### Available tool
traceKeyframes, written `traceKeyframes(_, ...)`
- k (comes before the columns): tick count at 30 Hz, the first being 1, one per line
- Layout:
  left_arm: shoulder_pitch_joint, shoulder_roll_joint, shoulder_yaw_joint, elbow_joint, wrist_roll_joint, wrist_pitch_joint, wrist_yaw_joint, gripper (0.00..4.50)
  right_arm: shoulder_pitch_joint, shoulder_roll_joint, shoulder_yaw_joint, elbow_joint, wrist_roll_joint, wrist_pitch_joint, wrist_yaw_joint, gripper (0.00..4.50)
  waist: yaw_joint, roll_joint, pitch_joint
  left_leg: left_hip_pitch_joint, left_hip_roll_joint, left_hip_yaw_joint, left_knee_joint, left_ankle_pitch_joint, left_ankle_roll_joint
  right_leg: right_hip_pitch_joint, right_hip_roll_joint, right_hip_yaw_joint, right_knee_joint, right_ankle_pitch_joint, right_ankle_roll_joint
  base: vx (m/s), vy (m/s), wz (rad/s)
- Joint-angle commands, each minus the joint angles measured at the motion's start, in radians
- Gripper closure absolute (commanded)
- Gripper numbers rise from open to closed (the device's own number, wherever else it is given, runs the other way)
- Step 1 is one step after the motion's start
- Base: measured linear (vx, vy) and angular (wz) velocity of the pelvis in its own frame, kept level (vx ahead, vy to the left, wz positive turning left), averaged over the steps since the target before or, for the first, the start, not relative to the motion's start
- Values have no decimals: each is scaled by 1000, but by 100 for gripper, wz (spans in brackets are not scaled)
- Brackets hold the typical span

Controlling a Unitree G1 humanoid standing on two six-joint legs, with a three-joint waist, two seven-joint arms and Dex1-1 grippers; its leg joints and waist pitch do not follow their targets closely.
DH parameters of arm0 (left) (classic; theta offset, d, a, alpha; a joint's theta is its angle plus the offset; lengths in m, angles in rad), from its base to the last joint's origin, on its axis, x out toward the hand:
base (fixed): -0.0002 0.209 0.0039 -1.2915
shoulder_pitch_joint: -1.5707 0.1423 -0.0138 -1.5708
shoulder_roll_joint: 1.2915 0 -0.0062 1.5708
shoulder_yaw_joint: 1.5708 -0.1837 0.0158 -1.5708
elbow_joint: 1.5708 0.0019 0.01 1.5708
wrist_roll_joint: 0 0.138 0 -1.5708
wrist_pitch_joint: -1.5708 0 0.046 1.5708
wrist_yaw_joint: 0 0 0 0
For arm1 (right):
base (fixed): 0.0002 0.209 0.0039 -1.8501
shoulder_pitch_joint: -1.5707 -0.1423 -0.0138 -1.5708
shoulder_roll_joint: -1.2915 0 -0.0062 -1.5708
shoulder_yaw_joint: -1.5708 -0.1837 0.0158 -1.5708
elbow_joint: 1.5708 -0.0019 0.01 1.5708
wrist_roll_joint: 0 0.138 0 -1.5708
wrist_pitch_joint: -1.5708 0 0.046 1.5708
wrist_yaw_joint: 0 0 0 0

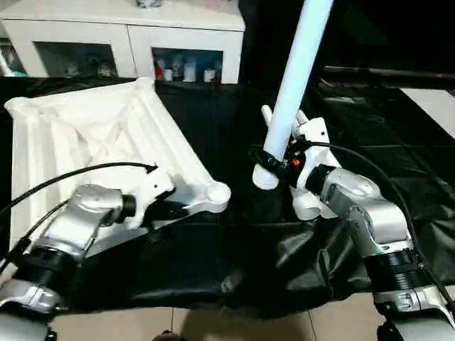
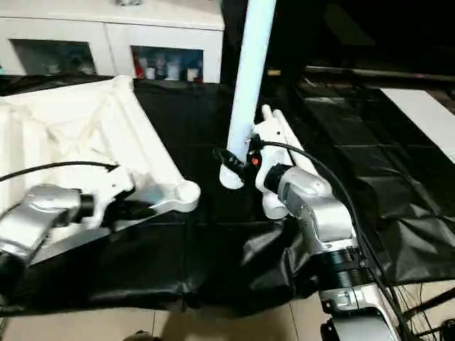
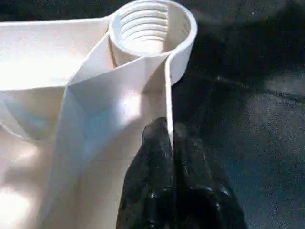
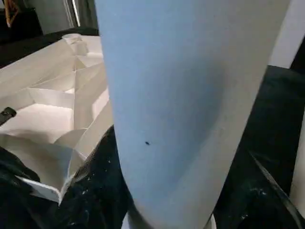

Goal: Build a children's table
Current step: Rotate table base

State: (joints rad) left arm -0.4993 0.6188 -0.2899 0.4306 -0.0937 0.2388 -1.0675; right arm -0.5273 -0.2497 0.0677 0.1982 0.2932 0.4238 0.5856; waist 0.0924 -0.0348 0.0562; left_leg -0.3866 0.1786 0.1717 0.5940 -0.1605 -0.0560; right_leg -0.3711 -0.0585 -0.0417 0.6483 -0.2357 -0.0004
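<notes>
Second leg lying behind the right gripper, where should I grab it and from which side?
Take the leg on its bare stretch near the far tip, fingers across its width, coming down from above. It lies flat on the black cloth, so the top is open. Its near part is hidden behind the right gripper, which is shut on the upright leg.

Black-cloth-draped surface (image 1: 213,114), white cabinet (image 1: 128,32) with glass doors behind it, small bottles (image 1: 181,71) inside, tiled floor (image 1: 249,323) below

surface: black-draped table (image 1: 234,249) | on it: upturned white tabletop (image 1: 92,142)
</notes>
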Motion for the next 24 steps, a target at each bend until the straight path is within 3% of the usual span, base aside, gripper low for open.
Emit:
traceKeyframes(1, 26, 11, -15, -5, 23, 29, -13, 449, -11, -7, -4, -6, -10, -17, 12, 262, 3, 19, -67, 31, 51, -16, -75, -222, -51, 28, -85, 45, -73, -33, -222, 0, 0, 0)
traceKeyframes(8, 45, -8, 24, -23, 4, -31, 10, 450, -18, 0, -3, 1, 4, -20, 22, 262, 4, 19, -67, 31, 52, -17, -75, -218, -48, 27, -85, 45, -73, -32, -219, 0, 0, 0)
traceKeyframes(13, 69, -38, 37, -49, -21, -60, 19, 450, -18, 19, -23, -17, 62, 34, 58, 262, 4, 19, -67, 30, 53, -17, -76, -220, -36, 28, -85, 45, -73, -22, -223, 0, 0, 0)
traceKeyframes(16, 106, -67, 15, -92, -22, -44, 13, 450, -6, 12, 3, -45, 105, 114, 132, 262, 5, 27, -68, 30, 54, -18, -75, -218, -33, 28, -84, 45, -71, -16, -225, 0, 0, 0)
traceKeyframes(18, 126, -82, -17, -123, -9, -22, 15, 450, -12, 18, 8, -31, 117, 132, 145, 263, 5, 23, -68, 28, 53, -15, -73, -196, -20, 30, -84, 46, -71, 14, -231, 0, 0, 0)
traceKeyframes(20, 136, -104, -43, -142, 4, -8, 14, 450, -23, 9, 36, -14, 99, 135, 159, 263, 8, 19, -67, 27, 52, -12, -71, -189, -10, 29, -86, 47, -74, -11, -228, 0, 0, 0)
traceKeyframes(21, 130, -120, -48, -139, 9, -3, 26, 450, -27, 9, 48, -6, 91, 130, 168, 263, 13, 22, -66, 29, 53, -11, -71, -191, -7, 26, -88, 48, -79, -44, -221, 0, 0, 0)
traceKeyframes(24, 124, -130, -51, -138, 12, -1, 31, 450, -32, 11, 53, 2, 87, 129, 170, 263, 22, 22, -63, 31, 53, -12, -74, -224, -17, 21, -90, 50, -88, -151, -196, 0, 0, 0)
